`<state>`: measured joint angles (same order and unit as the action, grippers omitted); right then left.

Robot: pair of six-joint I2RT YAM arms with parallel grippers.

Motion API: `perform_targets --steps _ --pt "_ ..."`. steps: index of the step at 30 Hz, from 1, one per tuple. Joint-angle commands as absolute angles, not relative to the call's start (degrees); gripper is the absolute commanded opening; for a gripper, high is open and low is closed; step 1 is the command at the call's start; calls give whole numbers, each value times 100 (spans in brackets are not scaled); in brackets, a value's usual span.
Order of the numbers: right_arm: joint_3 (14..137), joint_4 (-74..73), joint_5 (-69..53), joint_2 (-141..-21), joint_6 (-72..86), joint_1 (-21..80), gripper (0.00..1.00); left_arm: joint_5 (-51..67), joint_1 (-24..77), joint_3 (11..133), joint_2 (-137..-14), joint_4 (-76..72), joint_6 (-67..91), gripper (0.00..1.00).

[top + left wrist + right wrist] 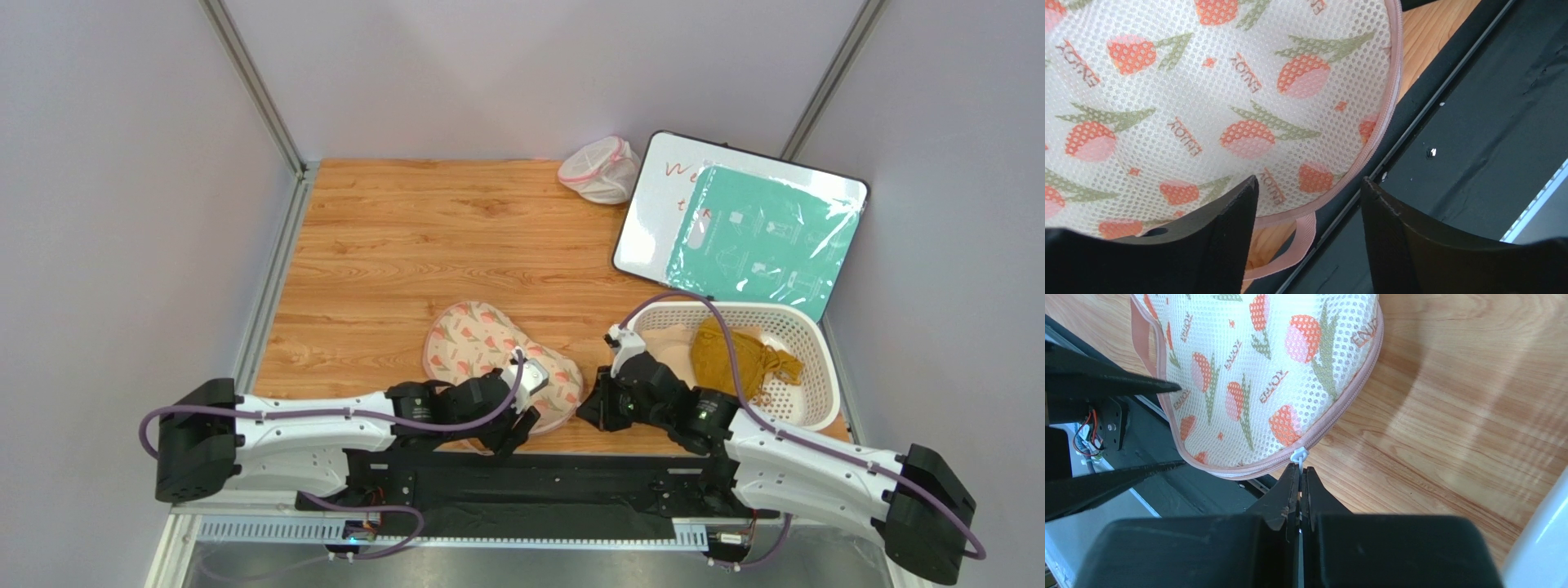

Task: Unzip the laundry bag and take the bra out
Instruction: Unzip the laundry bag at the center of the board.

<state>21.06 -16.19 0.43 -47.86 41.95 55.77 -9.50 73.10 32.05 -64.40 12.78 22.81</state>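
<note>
Laundry bag (491,349) flat on table (368,245). Right gripper (1299,473) pinched shut on white zipper pull (1298,456); left gripper (1309,193) jaws apart over bag's pink edging.

A wood-grain table top (405,245) stretched away beyond the left claw (530,414), its grain running crosswise. Pale grey-lilac walls (540,74) closed it in on the far side and on both flanks of the claws, with slim metal posts (254,86) rising at the two far corners. Well beyond the right claw (589,410), and out to its own side, a whiteboard (650,233) lay at the far corner under a green sheet (767,239). Behind both claws ran a black base plate (540,472). The light was soft and even, and just past the right claw the wood carried a pale sheen
</note>
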Motion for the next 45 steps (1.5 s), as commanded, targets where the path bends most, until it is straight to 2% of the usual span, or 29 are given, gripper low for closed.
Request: perform_targets --steps 1,12,20,25,28,29,31,32,34,35,45 --pt "2303 -1433 -193 -4948 4122 5546 0 -914 7330 3725 -6618 1424 2127 76" --pt "2276 -1116 -334 -5098 4201 5660 0 -501 7471 4763 -7786 976 1916 77" --pt "2206 -1125 -308 -4975 4236 5739 0 -571 7471 4755 -8279 774 2004 80" --pt "2197 -1134 -325 -4931 4245 5748 0 -642 7471 4615 -8429 668 2048 79" --pt "2206 -1142 -325 -4904 4236 5748 0 -633 7471 4570 -8517 624 2065 56" --pt "2206 -1151 -316 -4896 4236 5748 0 -633 7471 4553 -8525 615 2083 40" --pt "2206 -1195 -308 -4869 4228 5748 0 -659 7471 4526 -8534 624 2100 29" --pt "2206 -1204 -299 -4860 4228 5748 0 -659 7471 4492 -8534 641 2101 17" --pt "2206 -1239 -290 -4834 4236 5748 0 -677 7471 4456 -8490 633 2109 8" --pt "2197 -1239 -281 -4834 4236 5757 0 -685 7471 4413 -8482 650 2118 0" --pt "2224 -1476 -132 -4764 4201 5748 0 -738 7471 4096 -8007 764 2127 0"
